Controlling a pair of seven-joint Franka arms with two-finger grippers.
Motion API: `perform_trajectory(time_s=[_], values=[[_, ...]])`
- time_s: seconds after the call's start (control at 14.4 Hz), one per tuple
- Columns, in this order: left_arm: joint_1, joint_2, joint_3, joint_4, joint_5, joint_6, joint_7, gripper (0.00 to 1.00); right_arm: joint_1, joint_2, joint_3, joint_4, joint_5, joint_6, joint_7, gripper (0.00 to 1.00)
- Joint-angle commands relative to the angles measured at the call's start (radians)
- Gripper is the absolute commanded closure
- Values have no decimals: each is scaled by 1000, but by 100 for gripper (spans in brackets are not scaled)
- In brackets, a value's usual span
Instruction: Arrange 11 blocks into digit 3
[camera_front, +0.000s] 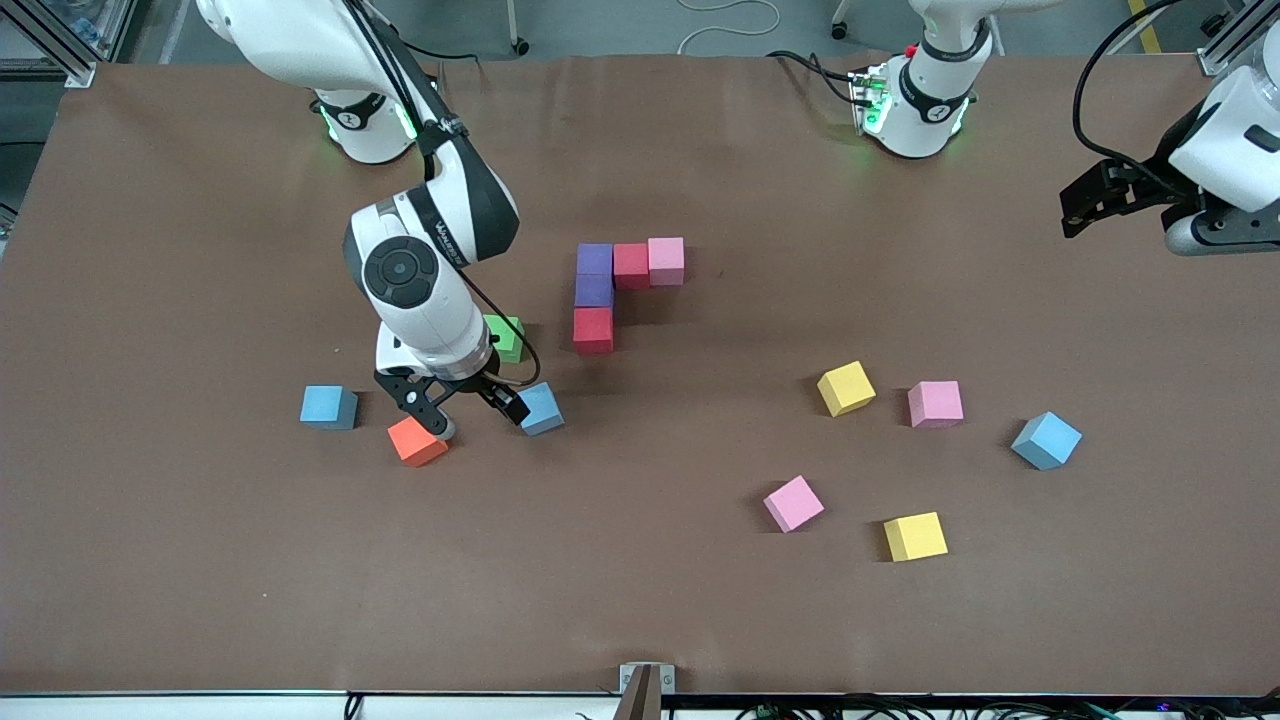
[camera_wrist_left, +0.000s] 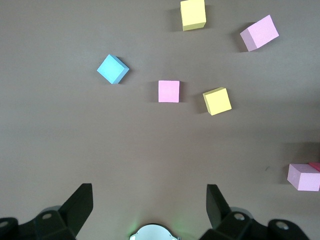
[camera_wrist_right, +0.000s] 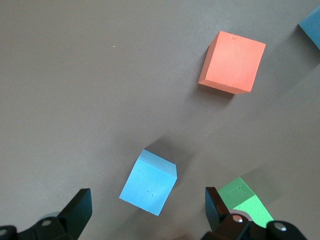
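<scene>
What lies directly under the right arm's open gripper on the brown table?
Under the open right gripper is a light blue cube, with a small matte orange cube beside it. The arm hides part of the green cube.

We count two purple cubes (camera_front: 594, 259), two red (camera_front: 593, 330), three pink (camera_front: 935, 403), two yellow (camera_front: 846, 388), three blue (camera_front: 1046, 440), one orange (camera_front: 417, 442), one green (camera_front: 505, 337).
</scene>
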Motion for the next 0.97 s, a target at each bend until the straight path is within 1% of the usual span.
perform_trajectory(time_s=[0.0, 0.14, 0.28, 0.49, 0.7, 0.9], values=[[5, 4, 0, 5, 1, -6, 13, 0, -7, -14, 5, -19, -19, 6, 14, 0], [5, 12, -2, 4, -10, 9, 6, 0, -7, -13, 5, -19, -20, 6, 14, 0], [-11, 64, -3, -2, -12, 52, -4, 0, -9, -11, 5, -19, -26, 6, 14, 0], [-69, 161, -8, -5, 2, 137, -32, 0, -15, -7, 5, -16, -51, 23, 14, 0], [-104, 262, -8, -5, 2, 241, -124, 0, -16, -8, 5, -17, -51, 26, 12, 0], [-158, 357, -8, -1, 4, 364, -313, 0, -16, -7, 5, -17, -51, 23, 12, 0]])
